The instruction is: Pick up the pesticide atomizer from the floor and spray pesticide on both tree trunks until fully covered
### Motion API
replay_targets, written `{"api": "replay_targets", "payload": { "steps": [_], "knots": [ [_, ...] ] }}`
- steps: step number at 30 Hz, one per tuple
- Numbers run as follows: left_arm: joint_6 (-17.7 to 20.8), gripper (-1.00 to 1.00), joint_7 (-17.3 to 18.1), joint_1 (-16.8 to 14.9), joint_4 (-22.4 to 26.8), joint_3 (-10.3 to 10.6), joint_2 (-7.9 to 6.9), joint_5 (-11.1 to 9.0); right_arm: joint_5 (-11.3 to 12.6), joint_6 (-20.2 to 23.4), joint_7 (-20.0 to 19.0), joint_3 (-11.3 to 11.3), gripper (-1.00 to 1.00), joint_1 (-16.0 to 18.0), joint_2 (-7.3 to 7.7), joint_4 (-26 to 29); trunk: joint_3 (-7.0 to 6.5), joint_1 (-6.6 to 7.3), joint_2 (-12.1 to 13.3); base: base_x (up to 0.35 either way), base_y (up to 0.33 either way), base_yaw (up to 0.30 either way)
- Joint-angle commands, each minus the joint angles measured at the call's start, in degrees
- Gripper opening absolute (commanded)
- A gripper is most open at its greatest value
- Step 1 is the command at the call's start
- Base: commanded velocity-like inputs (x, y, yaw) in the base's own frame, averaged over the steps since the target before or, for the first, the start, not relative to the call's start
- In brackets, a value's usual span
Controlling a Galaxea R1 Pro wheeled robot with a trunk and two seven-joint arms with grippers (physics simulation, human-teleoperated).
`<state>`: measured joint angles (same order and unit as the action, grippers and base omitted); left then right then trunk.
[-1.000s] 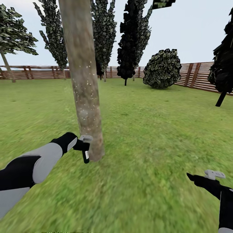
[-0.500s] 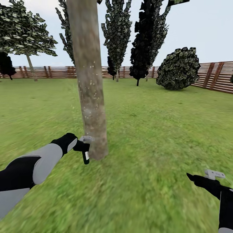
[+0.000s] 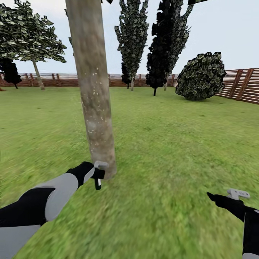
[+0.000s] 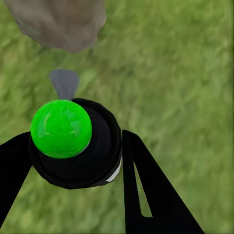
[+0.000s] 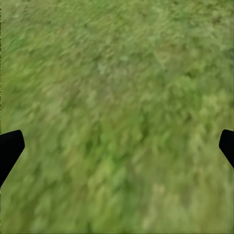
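A thick grey-brown tree trunk (image 3: 94, 90), flecked with pale specks, rises from the grass floor (image 3: 162, 151) just ahead of me. My left gripper (image 3: 98, 175) is shut on the pesticide atomizer (image 3: 97, 183), a slim black sprayer held right beside the trunk's base. In the left wrist view the atomizer's green cap (image 4: 61, 127) and black body (image 4: 100, 156) sit between the two black fingers (image 4: 141, 190), and the trunk base (image 4: 58, 22) lies just beyond. My right gripper (image 3: 212, 196) hovers open and empty over grass at the lower right, its fingertips (image 5: 9, 146) spread wide.
A brown slat fence (image 3: 237, 84) rings the lawn. Dark cypresses (image 3: 165, 43) and a round bush (image 3: 201, 77) stand at the back. A leafy tree on a slim pale trunk (image 3: 37, 73) stands far left by the fence. Open grass stretches to the right.
My left gripper has dropped lower with the atomizer, closer to the trunk's base. The whole view has shifted a little, so the camera moved. The right arm holds its pose.
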<state>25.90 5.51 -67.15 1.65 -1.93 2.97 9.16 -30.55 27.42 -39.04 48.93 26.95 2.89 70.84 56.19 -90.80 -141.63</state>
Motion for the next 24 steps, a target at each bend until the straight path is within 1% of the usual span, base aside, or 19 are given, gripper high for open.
{"api": "replay_targets", "payload": {
  "steps": [1,9,16,24],
  "knots": [
    [-0.2,-1.0,-0.03,0.17,0.01,0.02,0.02,0.04,-0.02,0.0,0.0,-0.03,1.0,-0.02,-0.07,0.0,0.0,0.0,0.0,0.002,-0.003,0.136],
    [-0.46,-1.0,0.02,0.35,0.01,-0.07,0.02,-0.02,-0.04,0.0,0.02,-0.06,1.0,-0.01,-0.25,-0.03,0.0,0.0,0.0,0.002,-0.024,0.233],
    [-0.51,-1.0,0.03,0.35,0.02,-0.09,0.02,-0.02,-0.04,0.0,0.02,-0.06,1.0,-0.01,-0.25,-0.09,0.0,0.0,0.0,0.077,-0.284,0.239],
    [-0.58,-1.0,0.03,0.35,0.02,-0.09,0.02,-0.02,-0.04,0.0,0.02,-0.06,1.0,-0.02,-0.17,-0.09,0.0,0.0,0.0,0.091,-0.303,0.029]
  ]
}}
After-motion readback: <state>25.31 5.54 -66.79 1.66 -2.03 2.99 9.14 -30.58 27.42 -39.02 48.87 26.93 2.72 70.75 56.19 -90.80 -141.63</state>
